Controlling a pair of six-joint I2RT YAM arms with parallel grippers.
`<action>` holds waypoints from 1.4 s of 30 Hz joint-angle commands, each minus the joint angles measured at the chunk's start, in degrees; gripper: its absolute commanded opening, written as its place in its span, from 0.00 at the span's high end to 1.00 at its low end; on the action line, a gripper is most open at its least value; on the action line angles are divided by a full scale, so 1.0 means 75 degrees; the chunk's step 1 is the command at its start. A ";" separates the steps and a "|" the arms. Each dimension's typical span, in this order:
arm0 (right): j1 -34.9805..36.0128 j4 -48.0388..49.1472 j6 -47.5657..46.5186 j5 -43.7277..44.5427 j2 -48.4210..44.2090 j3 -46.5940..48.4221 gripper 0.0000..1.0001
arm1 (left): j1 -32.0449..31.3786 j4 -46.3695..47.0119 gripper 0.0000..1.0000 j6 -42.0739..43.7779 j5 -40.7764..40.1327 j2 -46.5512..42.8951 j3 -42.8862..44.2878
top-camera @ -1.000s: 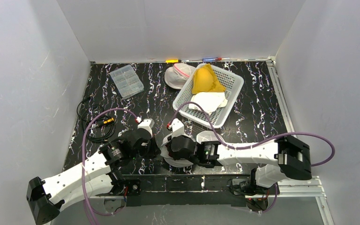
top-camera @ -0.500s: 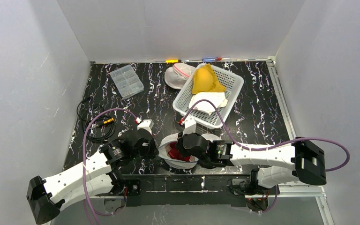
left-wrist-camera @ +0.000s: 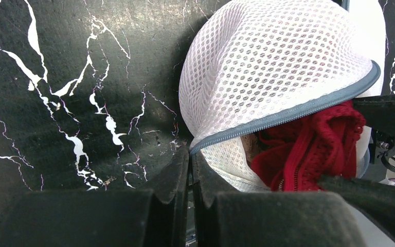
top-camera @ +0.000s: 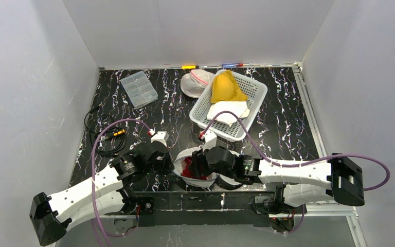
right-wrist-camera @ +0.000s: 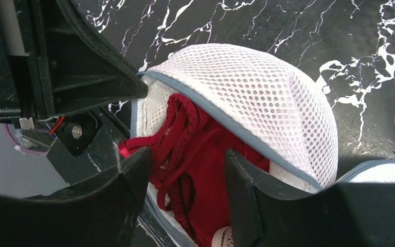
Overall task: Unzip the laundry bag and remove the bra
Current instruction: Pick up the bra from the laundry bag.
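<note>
One laundry bag (top-camera: 186,154) is in play at the lower centre of the top view. Its grey zip is run open and one red bra (right-wrist-camera: 205,149) is showing in the mouth. The left gripper (left-wrist-camera: 189,154) is seen with its jaws pressed together on the bag's zip rim, at the lower middle of its wrist view. The right gripper (right-wrist-camera: 186,154) is poised over the opening, jaws apart, one on either side of the bunched red straps, nothing clamped yet.

For a clean extraction, the open jaws should be sunk a little deeper, so that fabric rather than one loose strap is taken. The white mesh should be kept out of the bite. The pull is best directed away from the left hold, so the bag is kept anchored. A strap snagging on the zip is the likely hitch.

Elsewhere on the tabletop (top-camera: 288,118) are counted:
- one white basket (top-camera: 253,96) holding one yellow garment (top-camera: 226,87) and one white garment (top-camera: 229,110)
- one pink-trimmed mesh pouch (top-camera: 195,82)
- one clear compartment box (top-camera: 139,88)
- one coiled black cable (top-camera: 100,136)
</note>
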 commanded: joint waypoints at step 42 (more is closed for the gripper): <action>0.0787 -0.1572 -0.0675 0.1037 0.0706 0.1667 0.99 | 0.0000 -0.0152 1.00 -0.0087 -0.0081 -0.0004 0.0271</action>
